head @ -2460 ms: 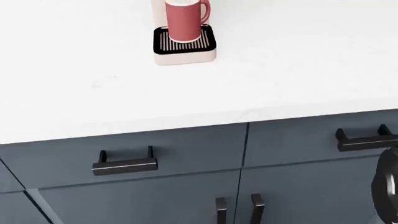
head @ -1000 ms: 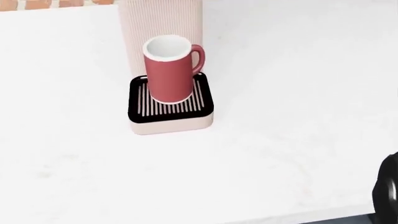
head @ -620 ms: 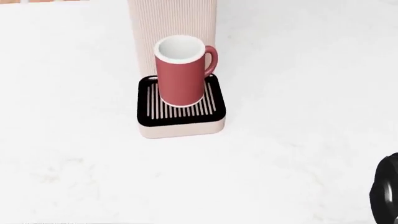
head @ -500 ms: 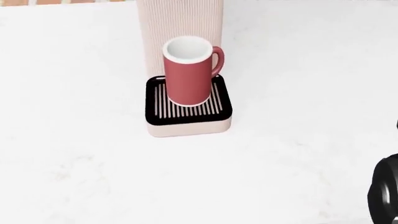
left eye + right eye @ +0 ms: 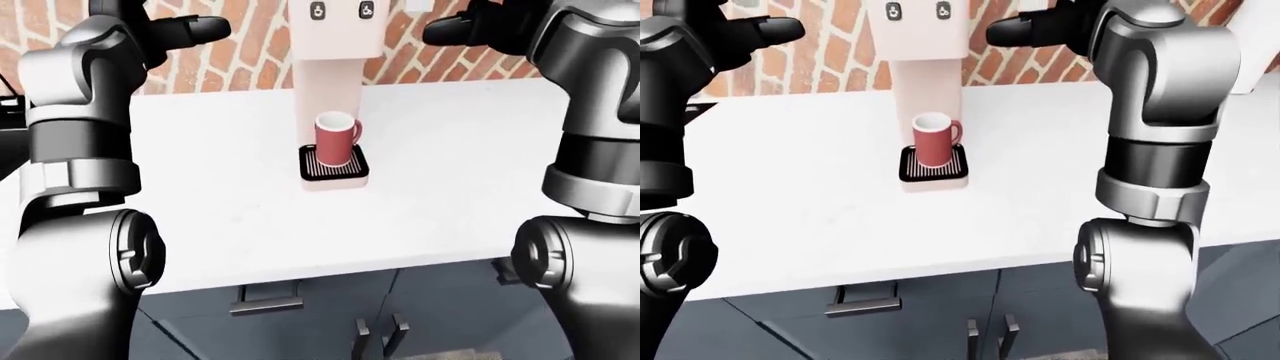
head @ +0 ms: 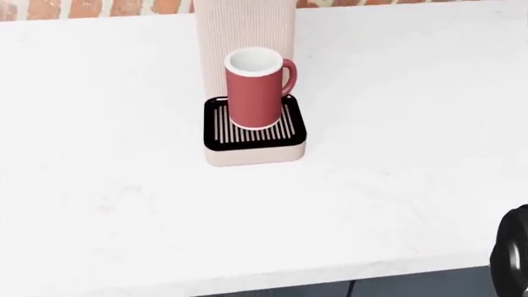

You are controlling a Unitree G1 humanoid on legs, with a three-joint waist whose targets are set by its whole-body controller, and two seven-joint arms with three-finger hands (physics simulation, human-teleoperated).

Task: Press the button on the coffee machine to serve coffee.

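The beige coffee machine (image 5: pixel 335 45) stands on the white counter against the brick wall. Two small buttons (image 5: pixel 318 10) sit on its head at the top of the left-eye view. A red mug (image 6: pixel 257 90) stands upright on the black drip tray (image 6: pixel 216 127). My left hand (image 5: pixel 205 28) is raised to the machine's left, fingers extended and empty. My right hand (image 5: pixel 440 30) is raised to the right of the buttons, fingers extended toward the machine, apart from it.
The white counter (image 6: pixel 396 185) spreads on both sides of the machine. Dark grey drawers and cabinet doors with black handles (image 5: pixel 267 304) lie under its edge. A black part of my own arm (image 6: pixel 513 260) shows at the head view's lower right.
The head view has shifted: the camera moved, so the brick wall shows at the top and the counter's edge at the bottom. The mug stays on the tray.
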